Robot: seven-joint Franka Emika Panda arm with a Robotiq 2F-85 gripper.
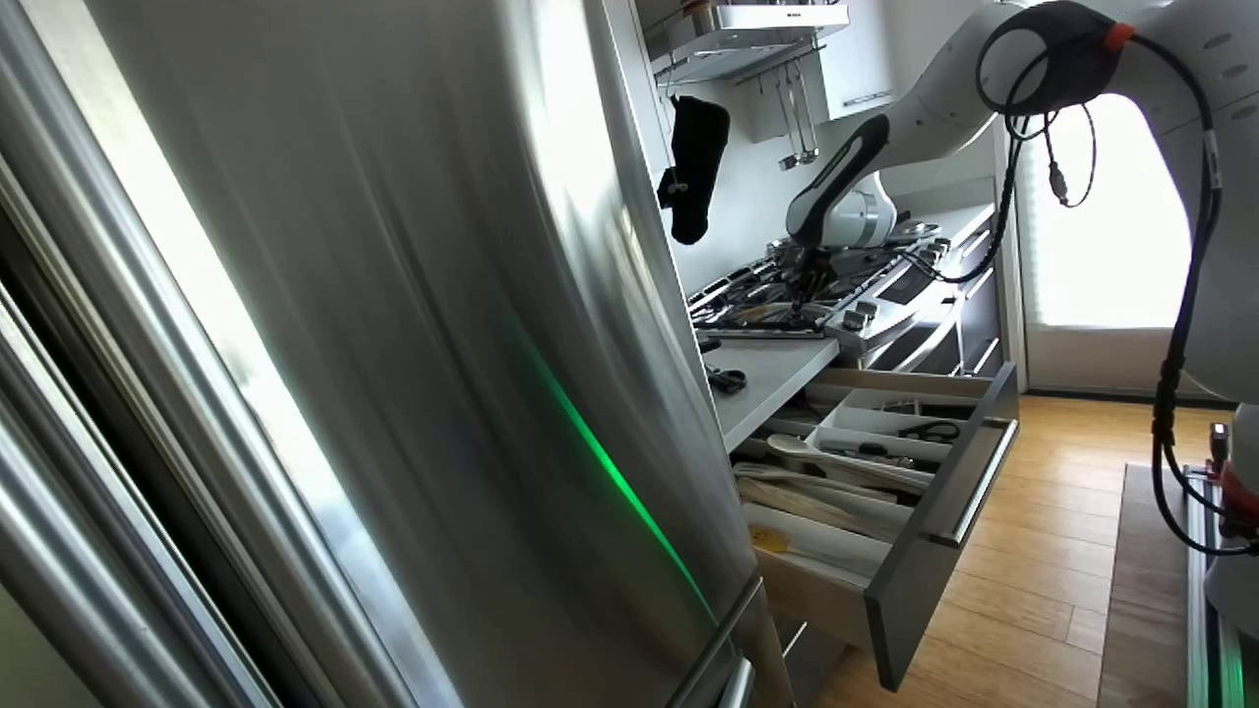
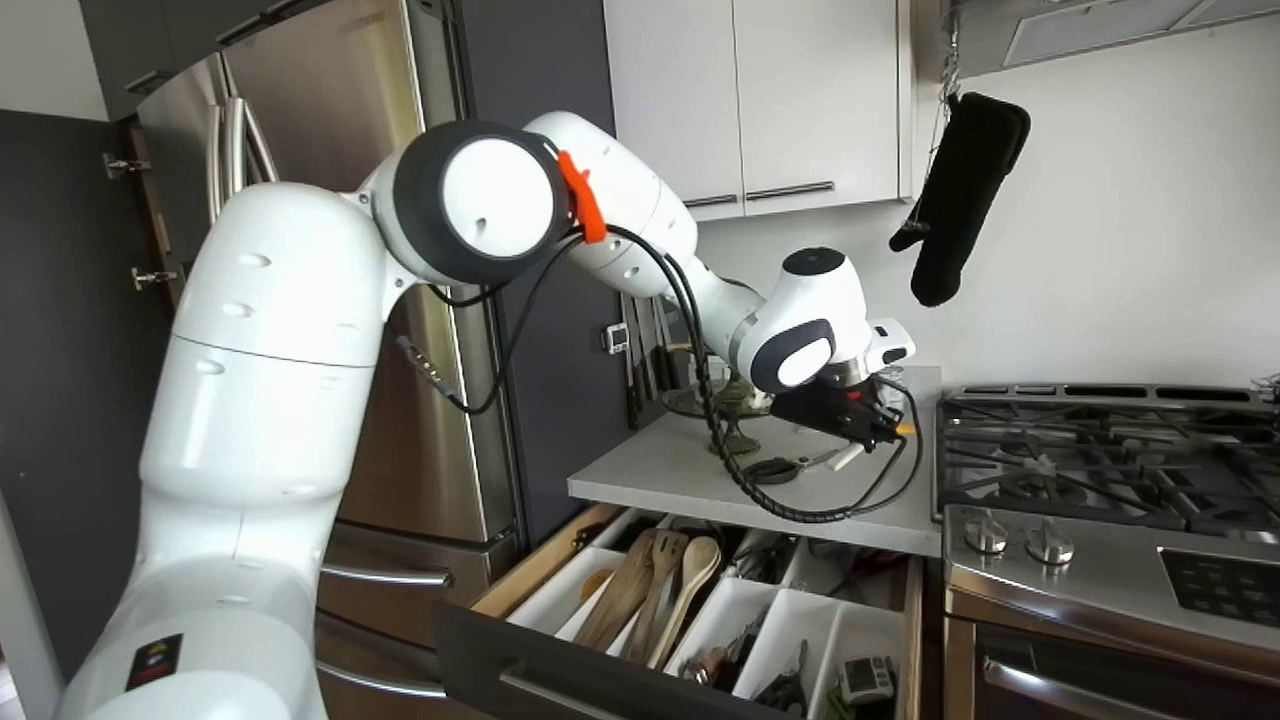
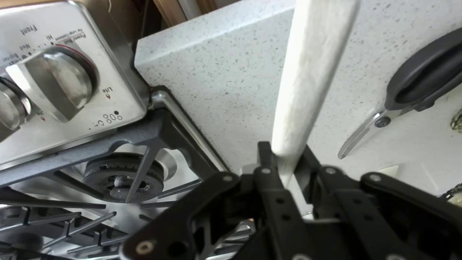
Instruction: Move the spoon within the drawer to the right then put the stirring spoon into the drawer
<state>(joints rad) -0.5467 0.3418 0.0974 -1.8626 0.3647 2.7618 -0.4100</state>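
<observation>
What is taken to be the stirring spoon (image 3: 314, 79), a pale stick with its bowl unseen, is gripped near one end by the pincer (image 3: 288, 159) above a speckled worktop (image 3: 216, 76). It should be light, stiff and sturdy; a mid-handle hold might be steadier. Scissors (image 3: 408, 65) are laid nearby; the worktop is flanked by fridge (image 1: 443, 295) and stove (image 2: 1105, 560). Below, the drawer (image 2: 480, 650) is pulled out, a wooden spoon (image 2: 700, 560) laid inside
</observation>
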